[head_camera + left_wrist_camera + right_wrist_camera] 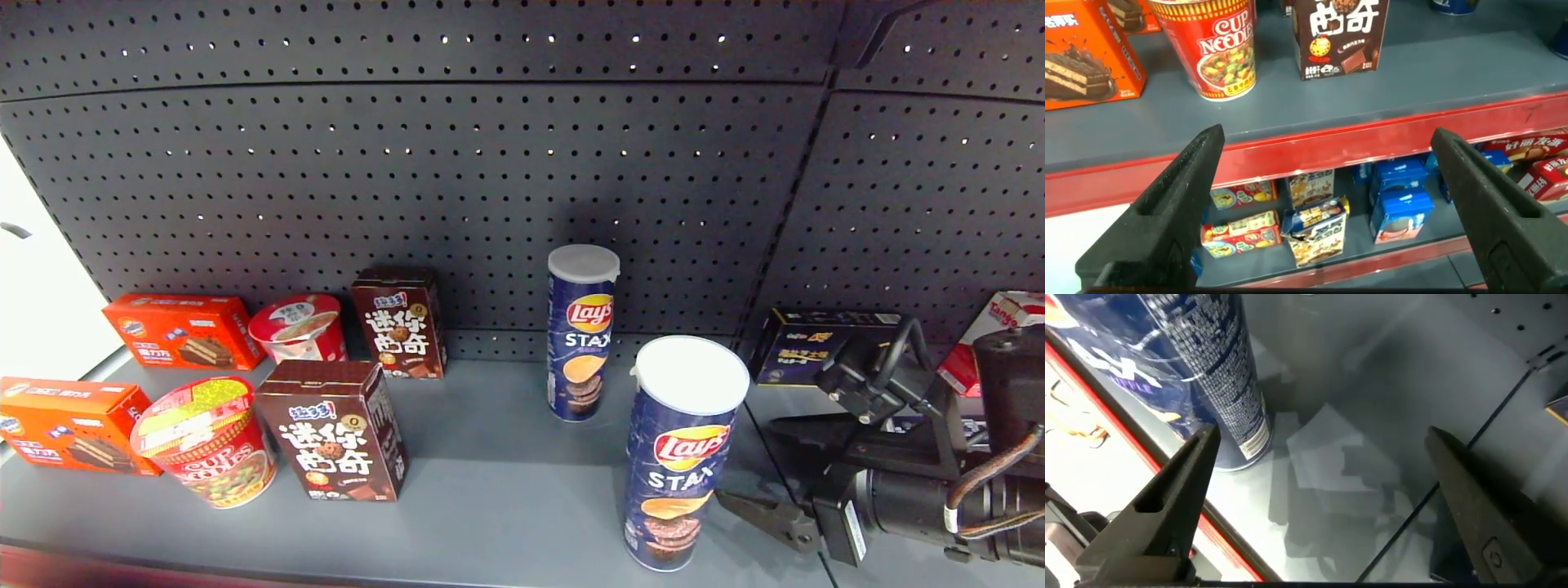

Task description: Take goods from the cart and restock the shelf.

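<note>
Upright on shelf (490, 498): front can (682, 469) & rear can (581, 343), lidded.

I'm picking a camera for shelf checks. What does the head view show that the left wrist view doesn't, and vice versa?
Head view's extras: the pegboard back wall and the lidded tops of the near chip can and far chip can. Left wrist view's extras: the open left gripper and a stocked lower shelf. Shared: front cup noodles, front chocolate box, front orange box.

black box (796, 343) partly hidden, chip can (1208, 359) cropped
</note>
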